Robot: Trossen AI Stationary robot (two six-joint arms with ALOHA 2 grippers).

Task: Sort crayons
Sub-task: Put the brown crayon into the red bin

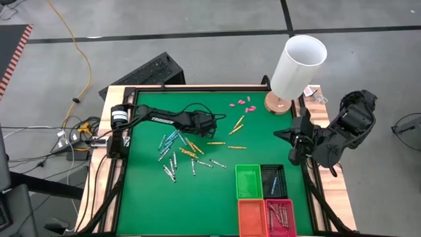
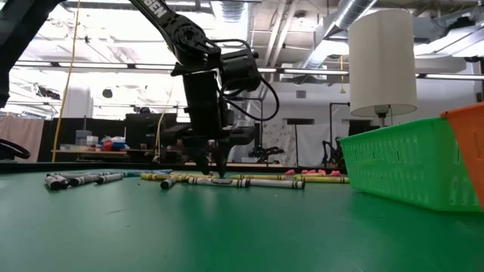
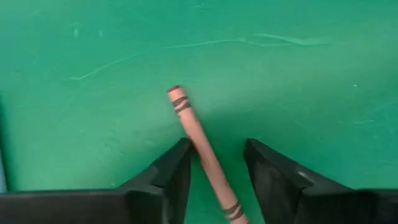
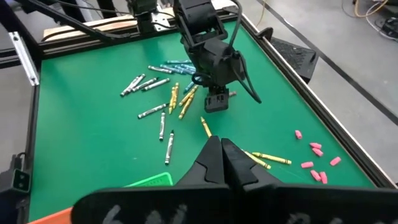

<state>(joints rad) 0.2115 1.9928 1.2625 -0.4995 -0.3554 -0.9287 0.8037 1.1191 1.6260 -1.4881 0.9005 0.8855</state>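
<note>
Loose crayons (image 1: 177, 155) lie scattered on the green mat (image 1: 197, 210): light blue, yellow-orange and grey-white ones. My left gripper (image 3: 217, 146) points steeply down at the mat's far middle (image 1: 212, 130), open, low over the mat (image 2: 214, 170). A brownish-red crayon (image 3: 196, 134) lies flat on the mat between its two fingers, slanting across the gap. My right gripper (image 4: 221, 144) is shut on nothing and hangs high over the table's right edge (image 1: 287, 135). My left gripper's fingers stand on either side of the brownish-red crayon's middle (image 3: 202, 149), coming from above. One finger (image 3: 177, 165) lies right beside it. I cannot tell whether it touches. The crayon lies on the mat.
Four baskets stand at the near right: green (image 1: 248, 181), black (image 1: 273, 181), orange-red (image 1: 251, 217), and a red one (image 1: 279, 217) holding several crayons. A lamp with a white shade (image 1: 296, 69) stands at the far right, with small pink pieces (image 1: 242, 103) beside it.
</note>
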